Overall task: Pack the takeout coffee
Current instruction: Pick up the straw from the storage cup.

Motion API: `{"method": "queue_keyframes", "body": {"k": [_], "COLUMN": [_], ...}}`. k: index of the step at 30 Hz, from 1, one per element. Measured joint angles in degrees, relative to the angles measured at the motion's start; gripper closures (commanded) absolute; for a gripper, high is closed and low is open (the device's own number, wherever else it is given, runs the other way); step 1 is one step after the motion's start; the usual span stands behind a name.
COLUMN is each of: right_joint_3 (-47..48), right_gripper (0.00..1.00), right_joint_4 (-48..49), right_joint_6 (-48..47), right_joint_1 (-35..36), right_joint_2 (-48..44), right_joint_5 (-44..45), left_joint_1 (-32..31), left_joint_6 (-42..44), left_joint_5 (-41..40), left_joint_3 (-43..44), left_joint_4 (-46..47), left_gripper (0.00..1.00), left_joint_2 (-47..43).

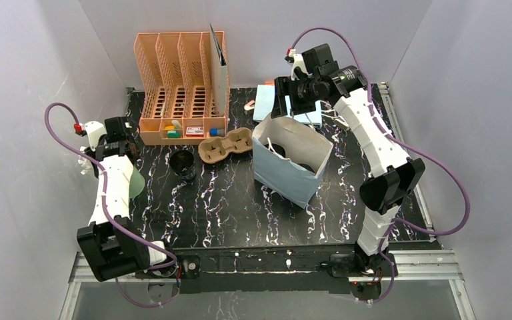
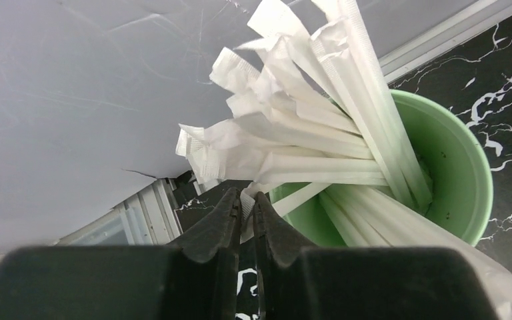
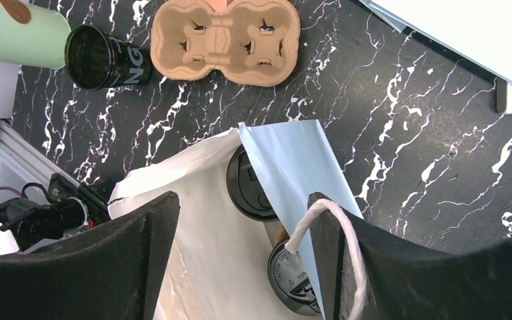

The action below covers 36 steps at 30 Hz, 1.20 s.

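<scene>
The left claw (image 2: 247, 197) is pinched shut on a paper straw (image 2: 293, 198) in the green cup (image 2: 467, 180) just ahead, so I think it should lift gently next, while the right claw (image 3: 240, 200) hangs wide open and empty over the bag (image 3: 287, 153).

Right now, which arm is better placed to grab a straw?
Left. The left gripper pinches a wrapped straw at the green cup; the right gripper hangs open over the blue bag.
</scene>
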Motion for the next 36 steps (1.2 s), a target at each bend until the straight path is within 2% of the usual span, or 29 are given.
{"method": "queue_keyframes", "body": {"k": [4,13,21,27,32,36], "right_joint_3": [0.0,0.0,0.0,-0.3,-0.5,-1.3], "right_gripper": [0.22,0.25,0.26,0.27,0.27,0.27], "right_joint_4": [0.0,0.0,0.0,0.0,0.0,0.2], "right_joint_6": [0.0,0.2,0.4,0.7,0.9,1.2], "right_joint_1": [-0.6,-1.1,-1.2,-1.5,-1.6,-1.6], "right_joint_2": [0.1,0.1,0.1,0.1,0.1,0.0], "right_joint_5": [-0.8,-2.6,-3.9,-4.9,-5.7,-5.9], "left_joint_1": [0.0,0.0,0.0,0.0,0.0,0.0], "left_joint_6": [-2.0,-6.3,-10.0,-15.9,-18.8,-19.7], "left_joint_5": [0.2,1.4,4.7,10.8,12.4,13.8], "left_joint_3": [2.2,11.8,15.2,22.3,27.7,35.3], "left_joint_4": [-2.2,-8.4,-15.2,-22.6,-28.8,-33.3], "left_gripper": [1.0,1.0,1.0,1.0,1.0,1.0], "left_joint_2": [0.6,0.7,0.5,-0.1,-0.5,-0.4]}}
